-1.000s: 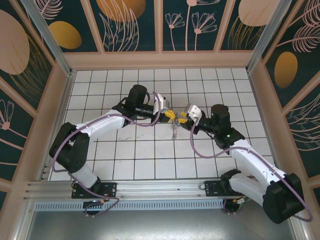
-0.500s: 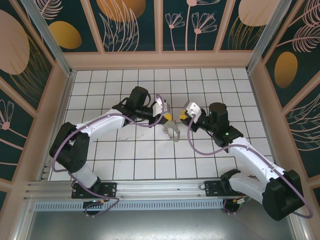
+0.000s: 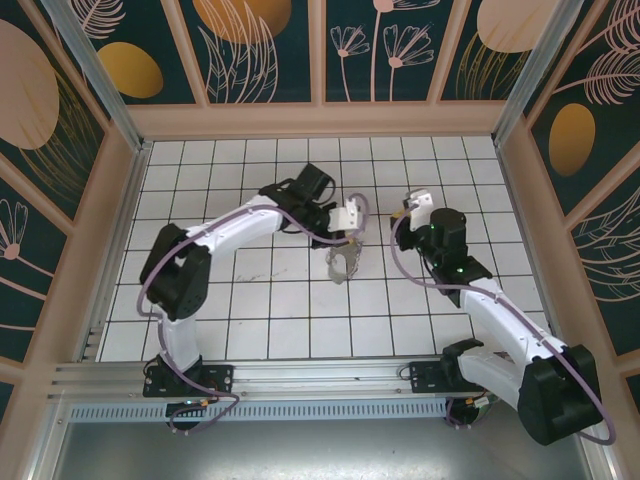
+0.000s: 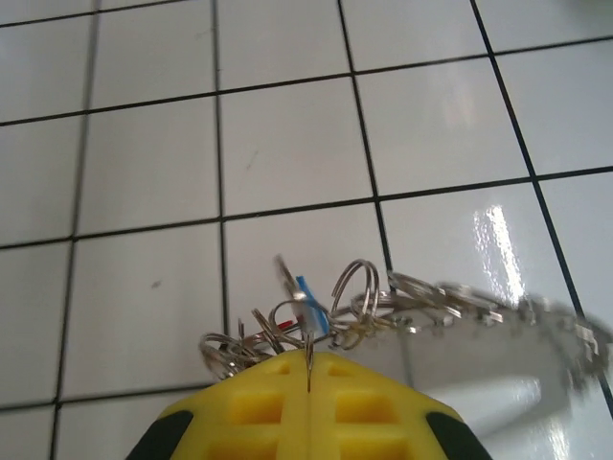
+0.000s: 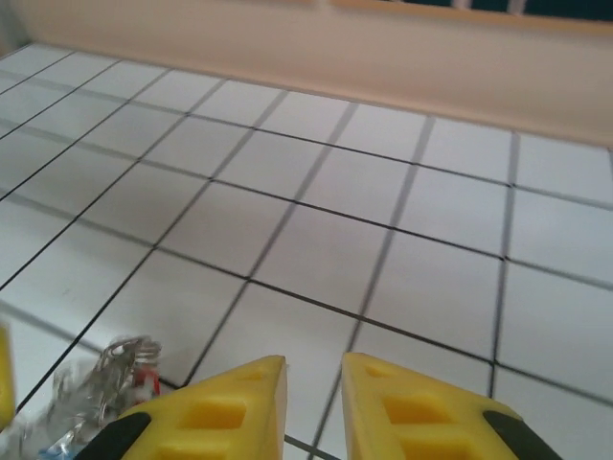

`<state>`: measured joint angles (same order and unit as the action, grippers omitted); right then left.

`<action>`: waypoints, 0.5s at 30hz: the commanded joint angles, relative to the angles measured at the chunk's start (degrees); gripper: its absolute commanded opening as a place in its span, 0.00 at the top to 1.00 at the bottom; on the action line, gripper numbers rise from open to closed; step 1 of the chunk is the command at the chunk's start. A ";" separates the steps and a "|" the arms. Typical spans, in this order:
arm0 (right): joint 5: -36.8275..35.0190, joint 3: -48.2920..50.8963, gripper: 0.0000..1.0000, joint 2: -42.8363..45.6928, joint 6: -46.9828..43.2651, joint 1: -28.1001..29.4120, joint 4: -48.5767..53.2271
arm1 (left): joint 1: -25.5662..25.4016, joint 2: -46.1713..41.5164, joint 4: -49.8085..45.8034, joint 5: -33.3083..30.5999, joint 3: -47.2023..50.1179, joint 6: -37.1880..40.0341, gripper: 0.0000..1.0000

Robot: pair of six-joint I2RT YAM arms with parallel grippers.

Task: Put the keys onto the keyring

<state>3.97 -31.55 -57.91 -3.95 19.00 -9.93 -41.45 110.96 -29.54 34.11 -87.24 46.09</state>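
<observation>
The left claw (image 4: 308,362) is clenched on a thin wire of the keyring (image 4: 498,311), with the keys (image 4: 287,324) bunched just past its tips. From above, the bundle sits at 6 o'clock of that claw, over the middle of the counter (image 3: 250,300). The right claw (image 5: 313,379), at 3 o'clock and apart from the bundle, is slightly parted and empty. The pinch is slim, so a swing or tug could slip the ring free. The back wall (image 3: 330,120) at 12 o'clock stands well off, leaving open tiles on every side.

a lab test cell: white tiled floor (image 3: 300,300) boxed in by floral-printed panels (image 3: 260,50) and an aluminium frame (image 3: 300,372).
</observation>
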 commanded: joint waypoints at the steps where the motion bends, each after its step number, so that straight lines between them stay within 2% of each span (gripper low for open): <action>1: -5.96 0.33 0.77 0.92 12.70 -3.35 2.28 | -3.26 6.37 -7.57 0.34 -3.54 1.89 1.00; 5: -6.85 0.02 0.78 0.71 20.23 -8.53 7.59 | -5.41 10.23 -5.09 4.20 -6.87 -0.56 1.00; 10: 4.35 -1.03 0.77 -1.39 24.06 -13.83 10.64 | -6.62 10.29 -4.37 4.06 -4.50 -0.99 1.00; 12: 8.06 -1.32 0.76 -2.49 23.57 -14.15 10.75 | -6.52 7.46 -1.04 3.92 -0.81 -2.88 0.83; 14: 9.52 -1.57 0.72 -3.51 23.32 -14.14 10.57 | -6.28 3.23 4.03 5.11 3.97 -5.85 0.75; 15: 9.39 -1.82 0.70 -4.04 23.13 -14.25 10.61 | -5.86 0.47 8.74 5.78 7.36 -9.03 0.67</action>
<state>8.60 -31.62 -60.84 17.43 5.19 -0.60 -47.92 118.24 -28.32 36.86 -84.58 42.44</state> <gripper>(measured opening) 0.289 0.290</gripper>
